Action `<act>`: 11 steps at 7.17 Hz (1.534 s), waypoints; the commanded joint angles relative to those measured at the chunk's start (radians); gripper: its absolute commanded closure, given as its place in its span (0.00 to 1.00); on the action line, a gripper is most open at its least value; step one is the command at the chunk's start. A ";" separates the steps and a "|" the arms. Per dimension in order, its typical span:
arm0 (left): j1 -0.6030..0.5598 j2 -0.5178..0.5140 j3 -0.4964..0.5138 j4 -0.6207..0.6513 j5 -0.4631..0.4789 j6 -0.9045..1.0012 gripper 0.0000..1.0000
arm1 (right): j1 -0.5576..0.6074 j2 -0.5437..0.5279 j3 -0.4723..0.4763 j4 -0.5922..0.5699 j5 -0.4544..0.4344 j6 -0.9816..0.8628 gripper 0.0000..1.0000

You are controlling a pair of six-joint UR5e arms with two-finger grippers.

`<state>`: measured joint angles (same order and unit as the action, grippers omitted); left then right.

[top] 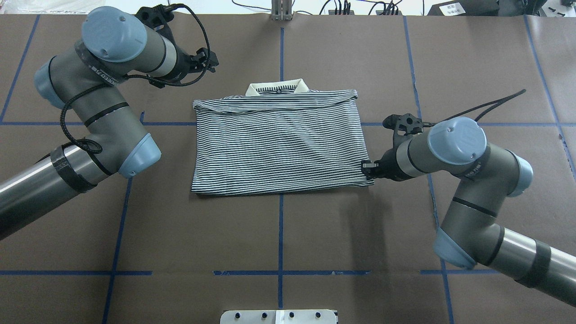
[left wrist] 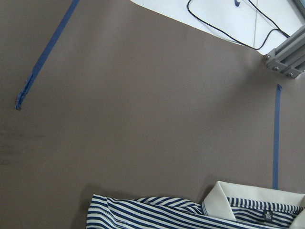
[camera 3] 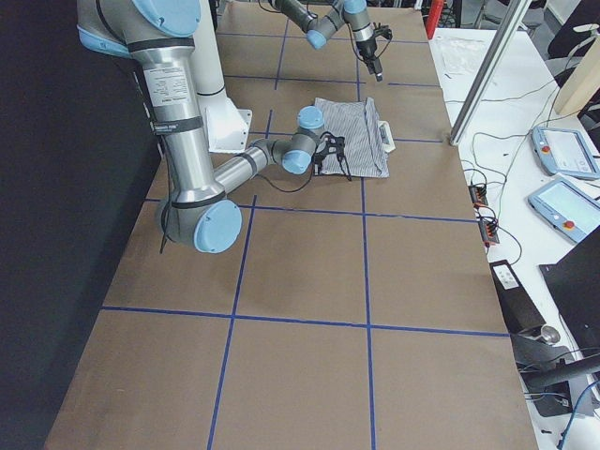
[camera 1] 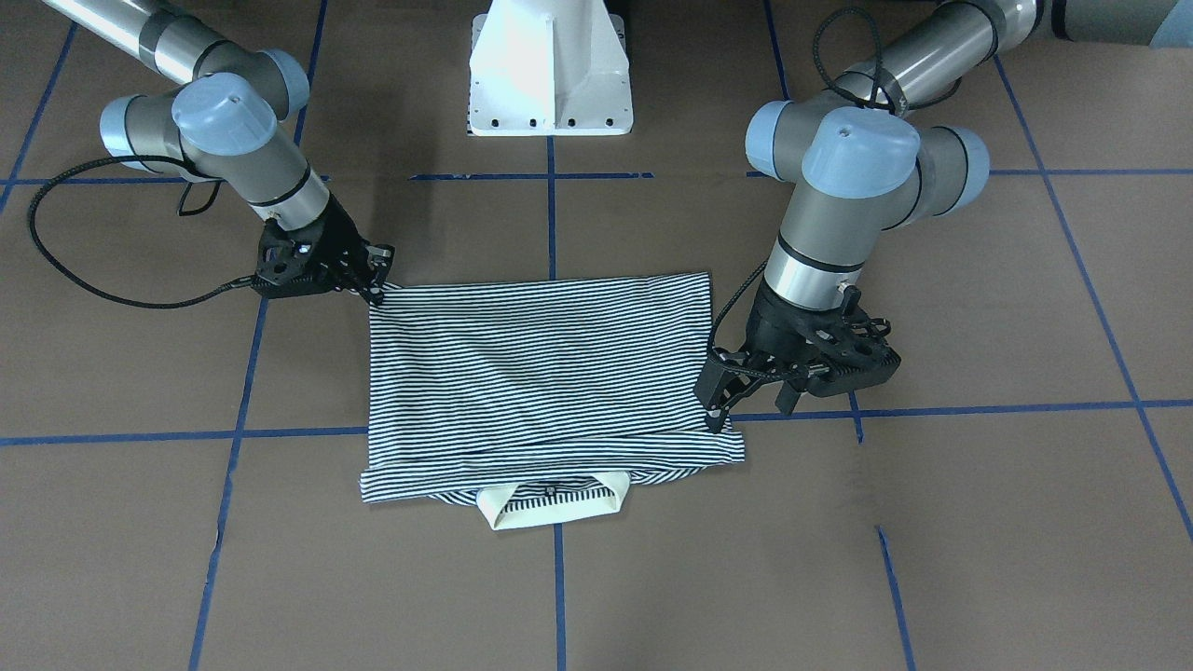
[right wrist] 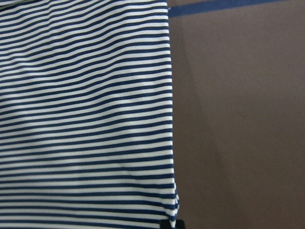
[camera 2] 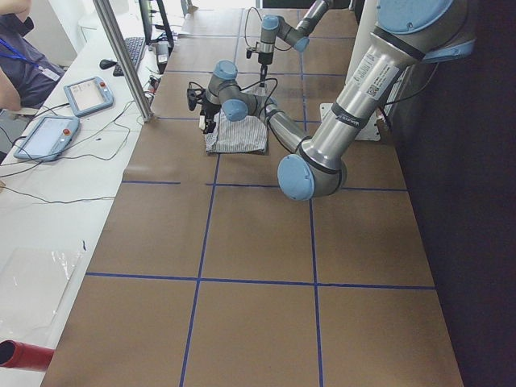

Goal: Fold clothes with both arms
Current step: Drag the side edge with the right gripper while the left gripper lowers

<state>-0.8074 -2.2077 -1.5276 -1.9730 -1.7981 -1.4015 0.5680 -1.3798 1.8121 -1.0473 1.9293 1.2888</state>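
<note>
Polo shirt (top: 279, 144): navy-and-white stripes. It lies flat in the middle of the table (top: 279, 243), folded into a rough rectangle, and the top layer's far edge is slightly rolled.
Collar (top: 274, 87): plain white. It pokes out past the shirt's far edge, away from the robot.
Right gripper (camera 1: 376, 291): low, at the shirt's near right corner, with its fingertips touching the cloth edge. They pinch the cloth.
Right arm (top: 454, 148): comes in from the near right with its elbow bent and its wrist just beside the shirt's right edge.
Left gripper (camera 1: 751, 408): held above the table just off the shirt's far left corner, with its fingers apart and nothing between them. Its wrist view looks down on bare table and the collar.
Left arm (top: 103, 121): comes in from the near left and reaches toward the far side.
Table: brown covering marked with a grid of blue tape lines (top: 280, 225). One line runs under the shirt.
Pedestal base (camera 1: 550, 75): white, at the middle of the near edge.
</note>
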 commanded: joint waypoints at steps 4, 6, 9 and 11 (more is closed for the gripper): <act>0.037 -0.001 -0.022 -0.006 0.000 -0.037 0.00 | -0.379 -0.384 0.357 0.010 0.007 0.070 1.00; 0.060 0.006 -0.046 -0.003 0.000 -0.060 0.00 | -0.460 -0.375 0.365 0.016 0.002 0.070 0.01; 0.204 0.102 -0.179 0.008 -0.006 -0.214 0.00 | -0.357 -0.242 0.355 0.016 -0.147 0.073 0.00; 0.342 0.129 -0.250 0.138 0.006 -0.412 0.04 | -0.273 -0.170 0.343 0.013 -0.216 0.073 0.00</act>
<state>-0.5525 -2.0970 -1.7340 -1.9044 -1.7991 -1.6970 0.2386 -1.5906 2.1604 -1.0328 1.7502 1.3621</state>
